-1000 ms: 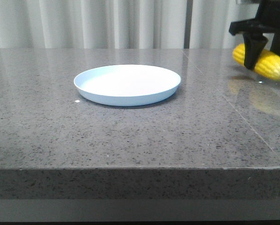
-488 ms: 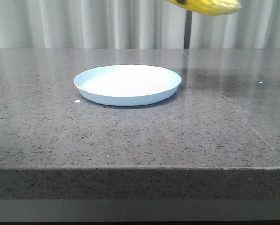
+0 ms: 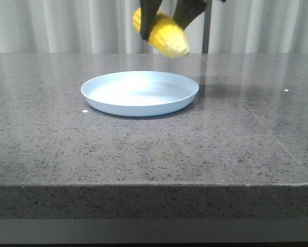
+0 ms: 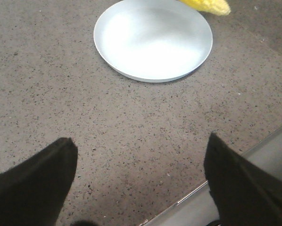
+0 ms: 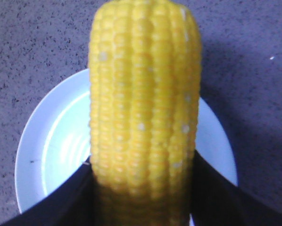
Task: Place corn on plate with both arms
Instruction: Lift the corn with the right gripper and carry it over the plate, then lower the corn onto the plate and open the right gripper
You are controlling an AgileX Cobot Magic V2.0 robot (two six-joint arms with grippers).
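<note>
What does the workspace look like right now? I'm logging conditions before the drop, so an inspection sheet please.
Surface: grey speckled stone table, glossy.
Job's things: corn held in the air above the far part of the plate; plate holds nothing.
Clutter: nothing seen.
Grippers: right tool shut on the corn; left tool open, holding nothing, near the table's front edge.
Cables: nothing seen.
Surroundings: pale curtain behind the table.

A grey speckled stone worktop point(image 3: 143, 149) filled the scene, its polished surface catching soft reflections, with a thin seam running across its right part. Behind it hung pale pleated curtains point(image 3: 61, 25), evenly lit, with a dark vertical gap.
</note>
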